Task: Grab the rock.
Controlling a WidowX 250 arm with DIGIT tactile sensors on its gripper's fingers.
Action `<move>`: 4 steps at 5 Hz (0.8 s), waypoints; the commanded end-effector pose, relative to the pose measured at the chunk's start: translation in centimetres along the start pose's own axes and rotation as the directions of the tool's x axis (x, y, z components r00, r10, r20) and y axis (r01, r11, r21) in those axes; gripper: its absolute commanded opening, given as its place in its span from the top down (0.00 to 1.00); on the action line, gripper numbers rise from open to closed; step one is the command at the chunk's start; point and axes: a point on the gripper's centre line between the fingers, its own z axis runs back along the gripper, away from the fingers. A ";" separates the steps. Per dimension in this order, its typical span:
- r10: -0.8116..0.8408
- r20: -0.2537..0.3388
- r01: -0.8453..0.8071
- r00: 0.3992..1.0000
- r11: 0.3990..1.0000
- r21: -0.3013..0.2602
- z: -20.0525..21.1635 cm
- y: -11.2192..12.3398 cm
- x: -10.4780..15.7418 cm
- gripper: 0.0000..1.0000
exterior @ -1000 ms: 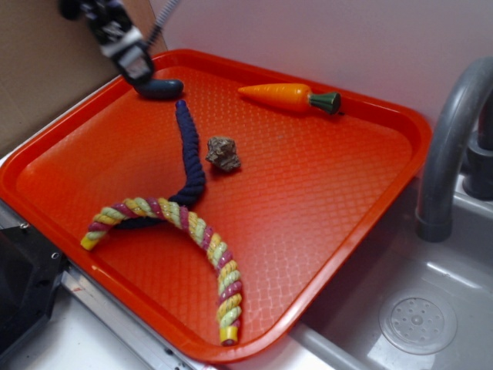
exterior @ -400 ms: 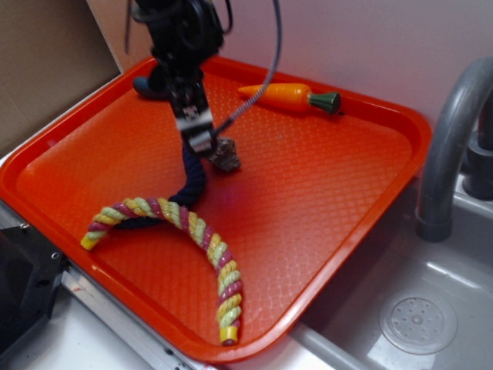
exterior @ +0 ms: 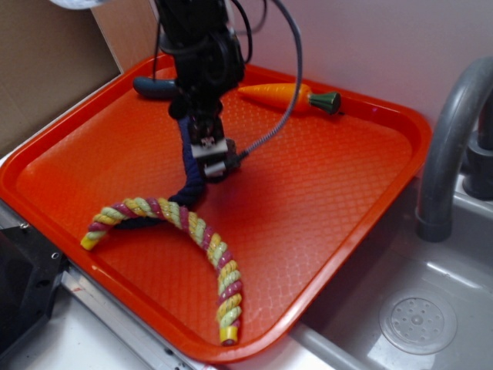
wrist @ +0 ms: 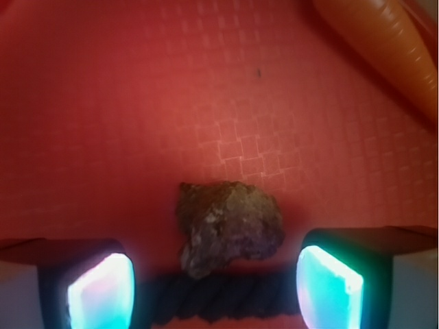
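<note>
We see the gripper (wrist: 216, 284) open, with its two glowing pads (wrist: 101, 289) on each side of the rock (wrist: 230, 226), which lies between them on the orange tray (exterior: 323, 200) without touching either pad. Just left of the rock, a dark navy rope (wrist: 226, 298) runs across between the fingers and touches the stone's lower edge. A toy carrot (exterior: 289, 96) lies well apart near the far rim, a dark oblong object (exterior: 154, 89) sits behind the arm, and a multicoloured rope (exterior: 181, 223) curves across the front of the tray.
</note>
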 end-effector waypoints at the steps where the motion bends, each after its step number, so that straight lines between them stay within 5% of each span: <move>1: 0.007 -0.025 -0.006 1.000 1.000 0.027 -1.4 -0.3 0.7 0.00; 2: 0.030 -0.050 -0.028 0.998 0.999 0.035 -2.0 -0.4 0.9 0.00; 3: 0.058 -0.066 -0.055 0.996 0.997 0.047 -2.4 -0.3 0.9 0.22; 4: 0.067 -0.057 -0.064 0.996 0.997 0.050 -2.5 -0.1 0.8 1.00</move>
